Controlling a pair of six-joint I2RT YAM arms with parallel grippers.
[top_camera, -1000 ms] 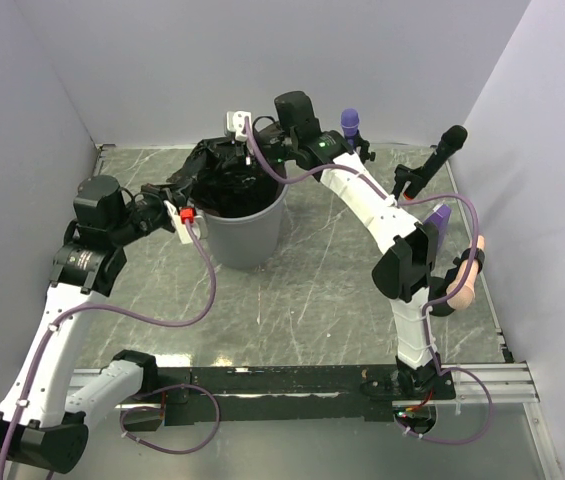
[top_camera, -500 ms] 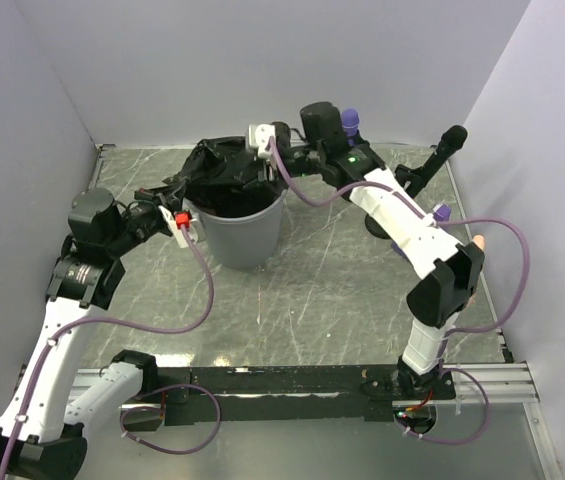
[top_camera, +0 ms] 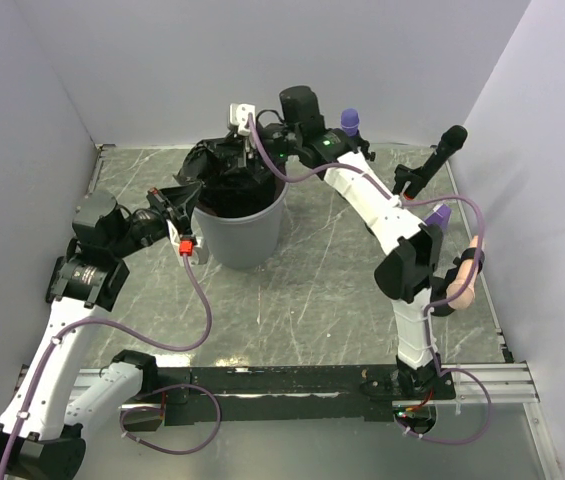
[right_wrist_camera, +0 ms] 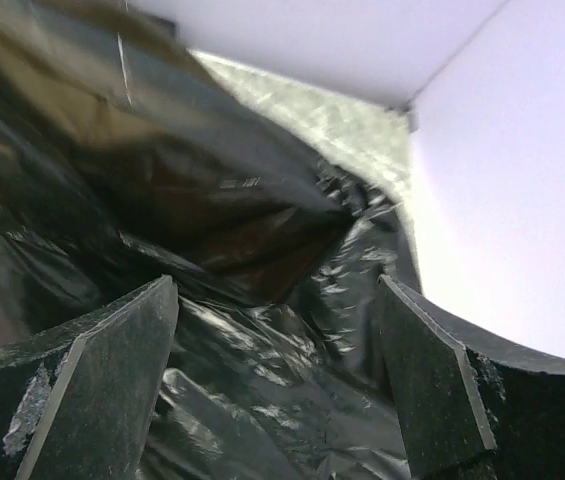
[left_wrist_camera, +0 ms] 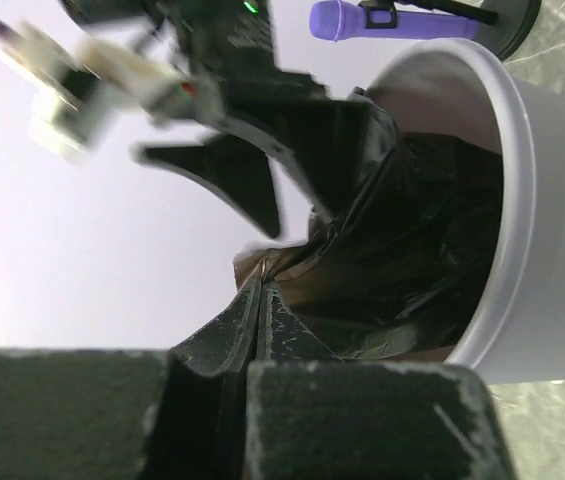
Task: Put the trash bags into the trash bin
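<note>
Now | left claw (left_wrist_camera: 262,312) pinching bag (left_wrist_camera: 402,230) | right claw (right_wrist_camera: 277,295) spread | purple torch (left_wrist_camera: 362,18) behind bin (left_wrist_camera: 552,250)

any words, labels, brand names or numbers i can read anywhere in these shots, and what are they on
No text can be read in any view.
trash bin: plain grey wall, no print.
trash bag: plain black film, no print.
white plug at the right wrist and red clip on the left arm's cable: too small to show any marking.
purple cylinder: no marking visible.
</note>
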